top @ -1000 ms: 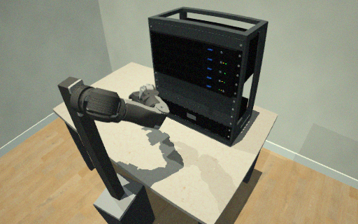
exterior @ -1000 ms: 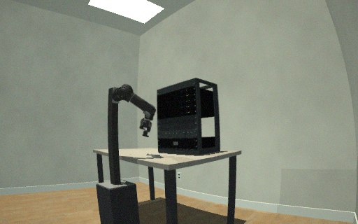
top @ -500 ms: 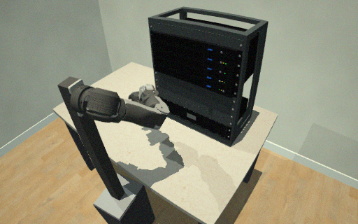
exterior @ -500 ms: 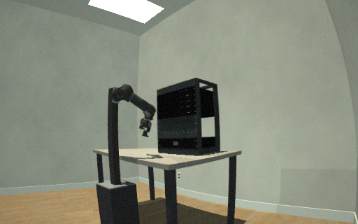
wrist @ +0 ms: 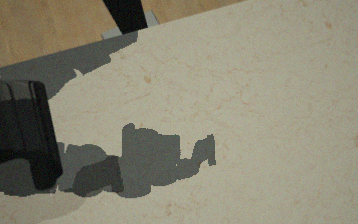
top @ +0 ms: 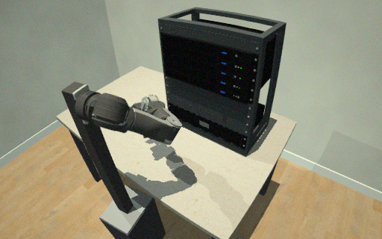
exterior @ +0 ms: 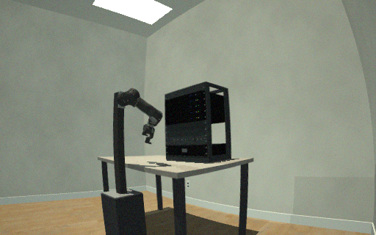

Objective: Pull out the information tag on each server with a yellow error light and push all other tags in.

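Servers (top: 209, 72) sit stacked in the upper bays of the rack (top: 220, 78), which stands on the table (top: 209, 179); blue tags and small lights dot their fronts. Hand (exterior: 147, 135) hangs released, grasping nothing, left of the rack and above the table

Top view: high, behind and above the arm (top: 123, 116), looking down and forward across the worktop (top: 209, 175) onto the front of the rack (top: 220, 75).
Exterior view: far off, low at the side, facing the rack (exterior: 196, 121), worktop (exterior: 176, 167) and whole arm (exterior: 141, 106).
Wrist view: close, pointing down at the worktop (wrist: 260, 100); one dark finger (wrist: 25, 135) at left edge.
Shared: top and exterior both cover rack, arm, worktop; the wrist view shares the worktop, some floor and the arm's stand.
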`<state>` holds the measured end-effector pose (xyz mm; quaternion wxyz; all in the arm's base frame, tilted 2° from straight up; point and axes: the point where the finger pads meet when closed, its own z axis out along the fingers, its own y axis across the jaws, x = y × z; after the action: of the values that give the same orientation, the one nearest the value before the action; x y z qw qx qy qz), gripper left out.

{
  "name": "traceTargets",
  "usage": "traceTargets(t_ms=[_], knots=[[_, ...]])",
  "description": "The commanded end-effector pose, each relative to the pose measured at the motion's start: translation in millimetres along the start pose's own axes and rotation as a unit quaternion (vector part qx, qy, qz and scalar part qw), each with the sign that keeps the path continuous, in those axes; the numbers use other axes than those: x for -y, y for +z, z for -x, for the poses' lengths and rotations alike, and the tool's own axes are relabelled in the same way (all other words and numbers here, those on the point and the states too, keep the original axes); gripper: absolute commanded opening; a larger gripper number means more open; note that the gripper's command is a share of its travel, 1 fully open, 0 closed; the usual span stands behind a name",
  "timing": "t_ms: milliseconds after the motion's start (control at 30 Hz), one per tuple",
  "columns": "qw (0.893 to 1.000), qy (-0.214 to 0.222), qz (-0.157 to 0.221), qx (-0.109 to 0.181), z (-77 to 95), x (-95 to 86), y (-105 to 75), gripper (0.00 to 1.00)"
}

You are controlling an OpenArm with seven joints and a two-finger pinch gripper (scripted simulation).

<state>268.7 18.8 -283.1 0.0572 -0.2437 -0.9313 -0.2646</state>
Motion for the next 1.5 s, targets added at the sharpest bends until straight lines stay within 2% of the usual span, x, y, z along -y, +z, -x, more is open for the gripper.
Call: traceTargets(t_ms=[0, 533, 833, 1033, 1100, 1133, 1300, 1467], knots=[[1.0, 0.001, 0.006, 0.002, 0.8, -3.0, -2.2, 1.0], [0.997, 0.05, 0.061, 0.0, 2.7, -7.3, -7.8, 1.0], [0.983, 0.124, 0.135, 0.008, 12.6, -7.8, -20.7, 1.0], [0.962, 0.189, 0.195, 0.029, 27.4, -1.1, -36.8, 1.0], [0.962, 0.189, 0.195, 0.029, 27.4, -1.1, -36.8, 1.0], [0.958, 0.198, 0.205, 0.033, 30.0, 0.7, -40.1, 1.0], [0.929, 0.257, 0.258, 0.068, 48.6, 13.9, -60.7, 1.0], [0.892, 0.31, 0.306, 0.117, 69.1, 34.1, -87.1, 1.0]])
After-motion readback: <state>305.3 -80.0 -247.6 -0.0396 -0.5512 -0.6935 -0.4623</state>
